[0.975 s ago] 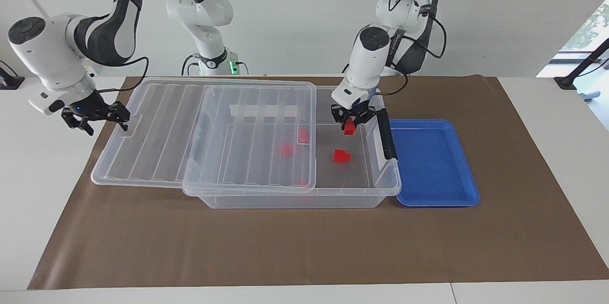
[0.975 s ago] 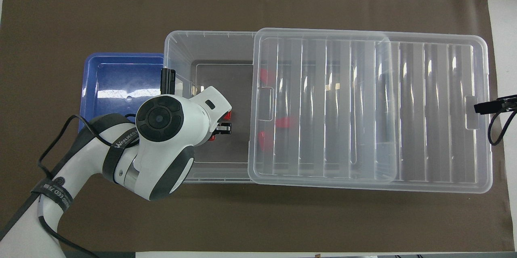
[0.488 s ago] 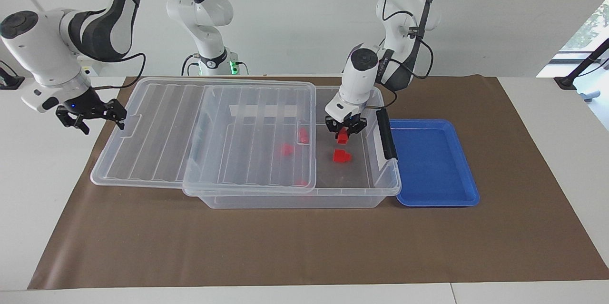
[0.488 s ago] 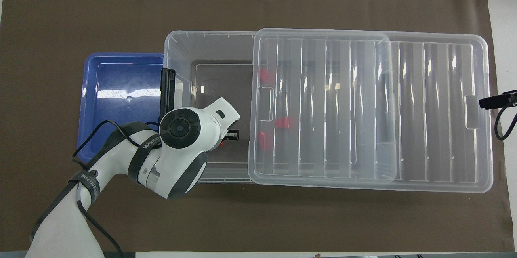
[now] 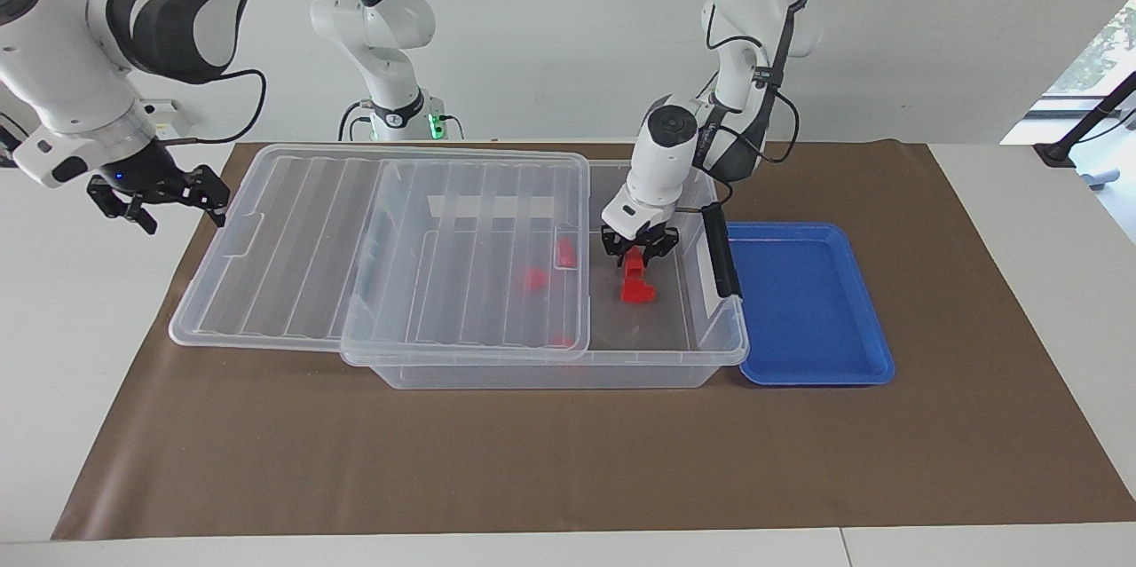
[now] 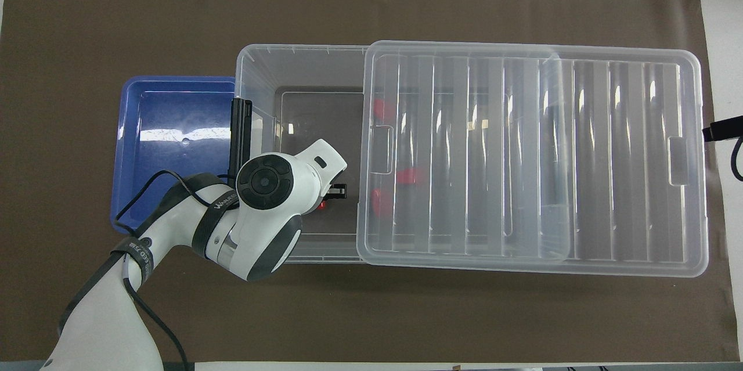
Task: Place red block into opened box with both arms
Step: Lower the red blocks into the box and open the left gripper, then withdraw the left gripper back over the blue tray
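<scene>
My left claw (image 5: 635,255) is low inside the clear box (image 5: 719,345), and I cannot tell if it grips the red block (image 5: 634,263). Another red block (image 5: 636,290) lies right beside it; mine could bounce off. My right claw (image 5: 151,201) is rising, wide.

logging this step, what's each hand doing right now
Left hand: down inside the box, fingers around the red block; grip or release cannot be told.
Right hand: open, holding nothing, rising off the lid's end.
</scene>
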